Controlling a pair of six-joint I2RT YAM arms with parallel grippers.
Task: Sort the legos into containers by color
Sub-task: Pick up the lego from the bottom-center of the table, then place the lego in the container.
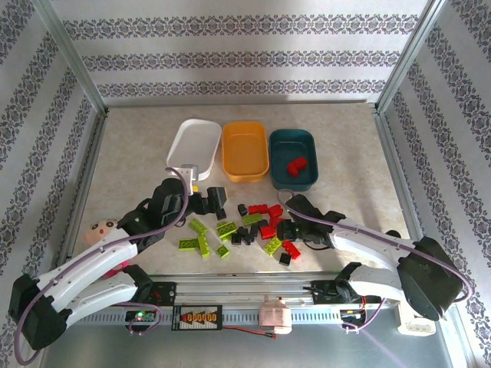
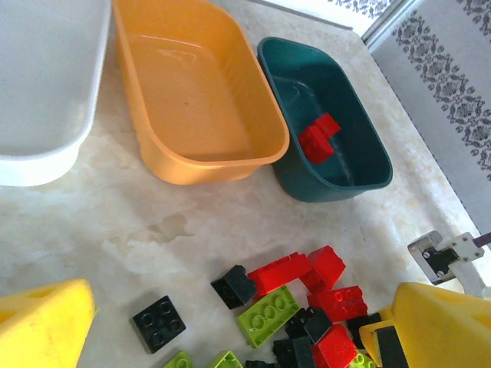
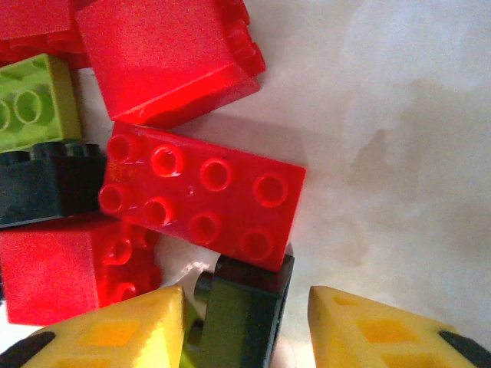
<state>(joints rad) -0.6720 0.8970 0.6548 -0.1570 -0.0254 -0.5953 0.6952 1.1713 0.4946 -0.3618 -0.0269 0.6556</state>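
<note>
Pickup step, I reckon: the left gripper (image 1: 220, 202) hangs wide open and empty at 10 o'clock of the lego pile (image 1: 253, 227). The right gripper (image 3: 247, 307) is spread astride a black brick (image 3: 230, 326) touching a red brick (image 3: 203, 195). Next: squeeze, lift, haul toward 12 o'clock. The teal tray (image 1: 292, 133) holds reds.

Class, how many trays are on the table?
3, in a row at the far side: white tray left, orange-yellow tray middle, dark teal tray right, holding red bricks. None seems hidden.
</note>
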